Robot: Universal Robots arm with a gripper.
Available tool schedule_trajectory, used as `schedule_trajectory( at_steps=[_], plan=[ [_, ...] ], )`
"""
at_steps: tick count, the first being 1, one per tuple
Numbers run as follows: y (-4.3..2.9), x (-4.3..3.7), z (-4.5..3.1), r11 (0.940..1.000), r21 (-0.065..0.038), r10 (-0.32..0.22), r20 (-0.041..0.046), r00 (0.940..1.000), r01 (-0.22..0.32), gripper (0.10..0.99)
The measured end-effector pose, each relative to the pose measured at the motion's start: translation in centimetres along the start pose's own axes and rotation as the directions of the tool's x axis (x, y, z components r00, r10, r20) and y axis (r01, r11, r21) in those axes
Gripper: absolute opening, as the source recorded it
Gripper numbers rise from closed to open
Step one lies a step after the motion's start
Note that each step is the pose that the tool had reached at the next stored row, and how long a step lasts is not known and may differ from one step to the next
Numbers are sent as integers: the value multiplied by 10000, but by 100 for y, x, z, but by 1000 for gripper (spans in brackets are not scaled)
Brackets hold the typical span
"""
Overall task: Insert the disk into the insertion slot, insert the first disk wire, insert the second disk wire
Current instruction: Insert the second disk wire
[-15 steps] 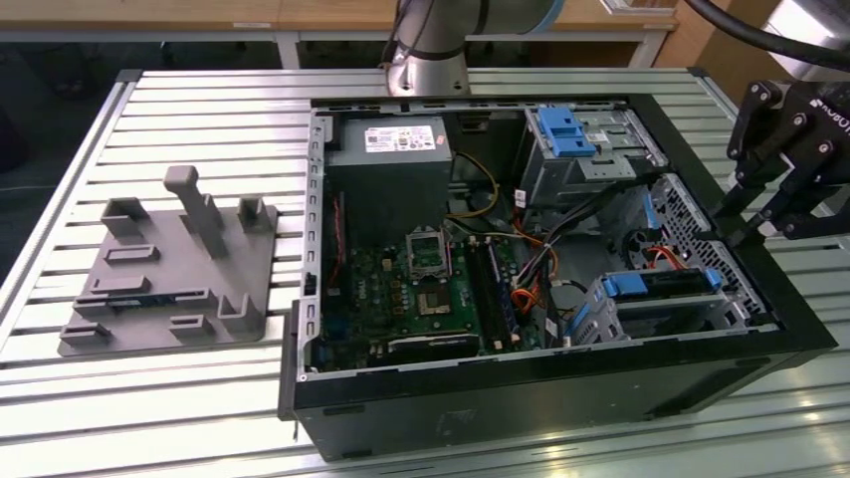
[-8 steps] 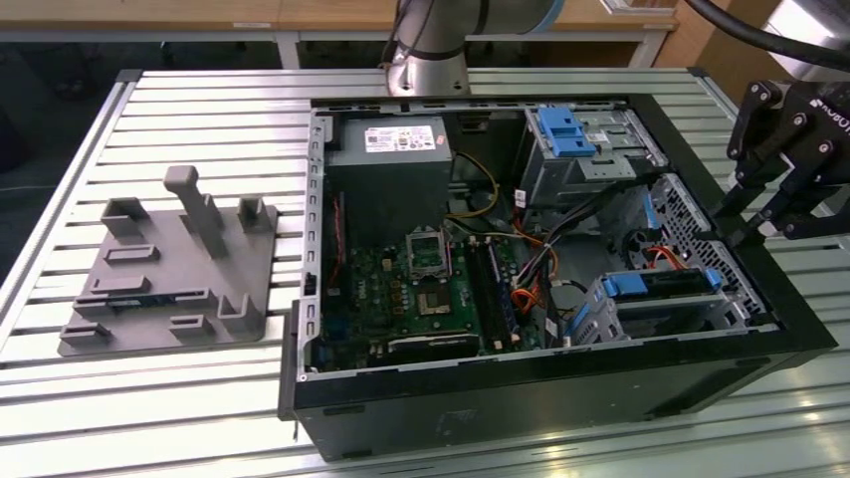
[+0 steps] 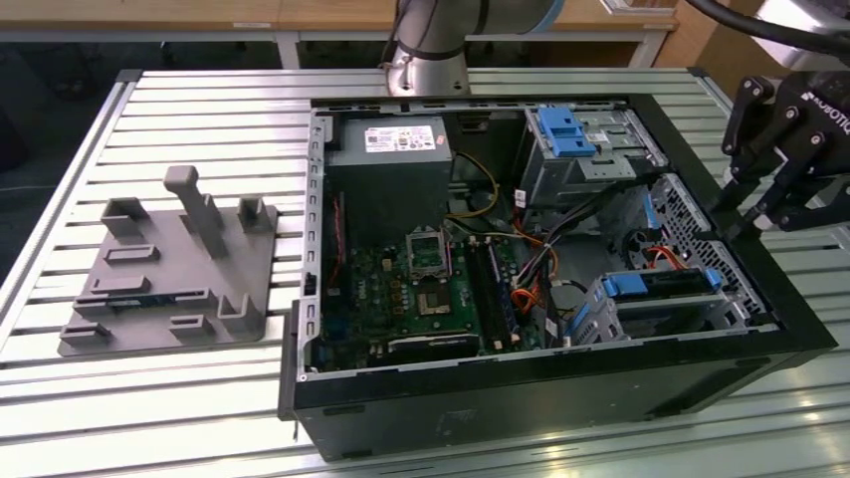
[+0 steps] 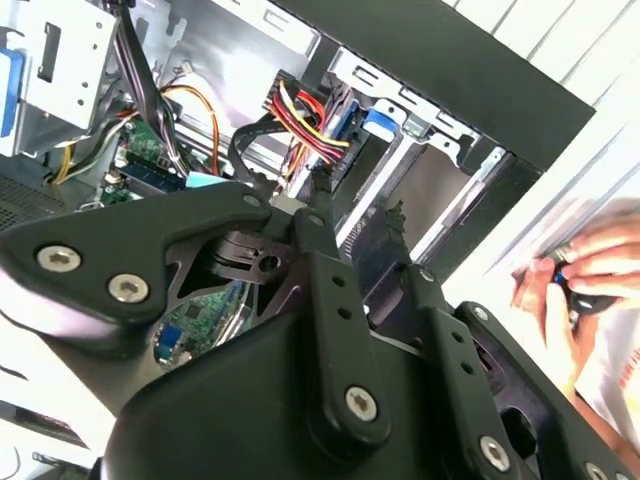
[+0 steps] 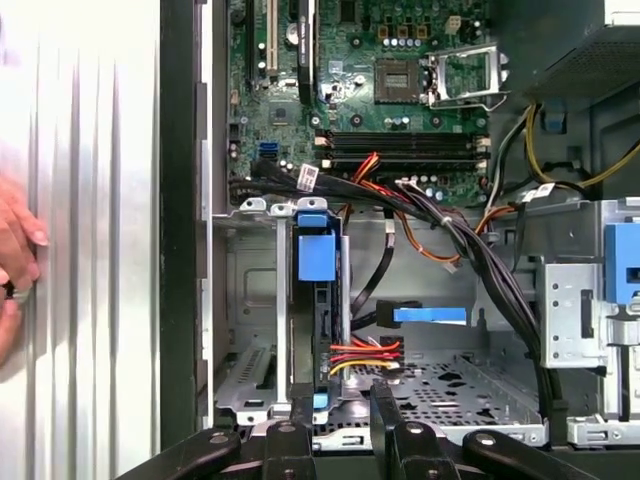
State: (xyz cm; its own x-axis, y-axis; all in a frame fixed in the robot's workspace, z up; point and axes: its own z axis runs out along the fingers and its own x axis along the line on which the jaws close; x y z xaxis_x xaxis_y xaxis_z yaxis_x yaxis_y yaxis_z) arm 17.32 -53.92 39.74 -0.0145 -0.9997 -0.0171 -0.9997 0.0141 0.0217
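The disk (image 3: 664, 291), black in its blue carrier, sits in the insertion slot (image 3: 598, 321), the low metal cage at the case's near corner on the exterior view's right. In the first wrist view the disk (image 5: 318, 262) stands edge-on inside the insertion slot (image 5: 250, 300). A red, yellow and black wire bundle (image 5: 365, 352) reaches the disk's end. A wire with a flat blue plug (image 5: 430, 315) lies loose beside it. My gripper (image 3: 750, 224) hovers above the case wall next to the disk, open and holding nothing. Its fingers (image 5: 385, 410) straddle the line of the disk's edge.
A taller cage with a blue clip (image 3: 571, 129) stands at the case's far corner. The motherboard (image 3: 425, 289) and cable bundles (image 5: 470, 250) fill the middle. A grey fixture (image 3: 173, 269) lies on the slatted table. A person's hand (image 5: 15, 260) rests outside the case wall.
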Motion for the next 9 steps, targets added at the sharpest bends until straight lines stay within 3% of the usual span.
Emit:
schedule_trajectory(
  at_steps=[5,7,9],
  plan=[
    [3,-206,9,10000,7,12,-520,9986,-12,361],
    [4,-296,15,10000,10,14,-635,9980,-14,361],
    [6,-386,24,10000,10,16,-665,9978,-15,361]
  ],
)
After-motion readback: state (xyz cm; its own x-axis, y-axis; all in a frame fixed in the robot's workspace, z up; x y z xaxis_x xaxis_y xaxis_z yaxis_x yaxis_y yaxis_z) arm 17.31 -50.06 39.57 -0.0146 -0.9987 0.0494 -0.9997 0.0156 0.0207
